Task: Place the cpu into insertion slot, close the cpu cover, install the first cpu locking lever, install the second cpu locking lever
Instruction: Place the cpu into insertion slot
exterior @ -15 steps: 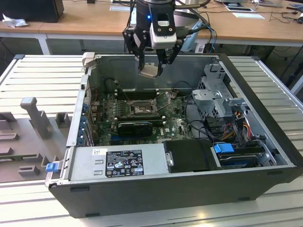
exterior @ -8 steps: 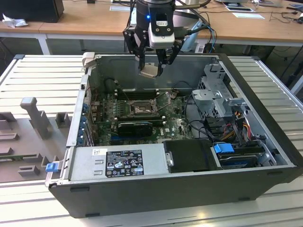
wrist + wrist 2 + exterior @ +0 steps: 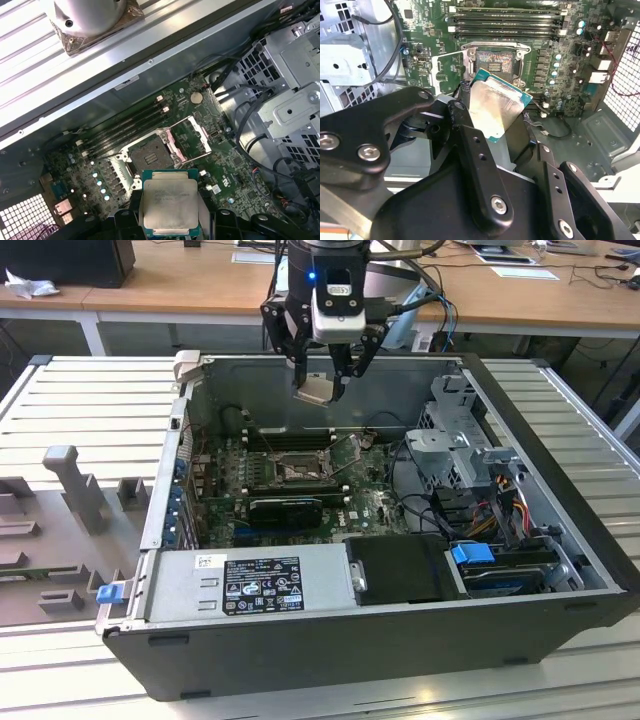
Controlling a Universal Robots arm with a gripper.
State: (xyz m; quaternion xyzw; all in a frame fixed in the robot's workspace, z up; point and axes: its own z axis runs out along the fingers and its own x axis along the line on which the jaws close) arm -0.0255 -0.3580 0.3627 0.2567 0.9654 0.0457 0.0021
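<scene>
Slatted grey metal bench (image 3: 80,390), wooden desks (image 3: 150,295) behind. On the bench, black tower case (image 3: 330,650) on its side, open at the top, green board (image 3: 365,505) exposed inside. Over the case's far wall in the exterior view, gripper (image 3: 320,381) pinching the cpu (image 3: 316,391), black fingers (image 3: 470,145) pressed against two opposite edges. Hangs in the air, clear of the board and well above the insertion slot (image 3: 297,468), touching only the fingers. Small flat square, far smaller than the gripper. Pale silvery-beige metal face, slightly dull in the first wrist view, catching a bright sheen in the second wrist view. Thin green rim of substrate around the metal on every visible side. Tilted in the second wrist view, one corner toward the slot. Slot lying uncovered: black square, dark grid centre, silver rim. Cpu cover (image 3: 200,132) swung up on its hinge just beside the slot, thin silver frame with cut-out centre. Long black memory slots (image 3: 125,130) just beside the slot too, between it and the case wall.
</scene>
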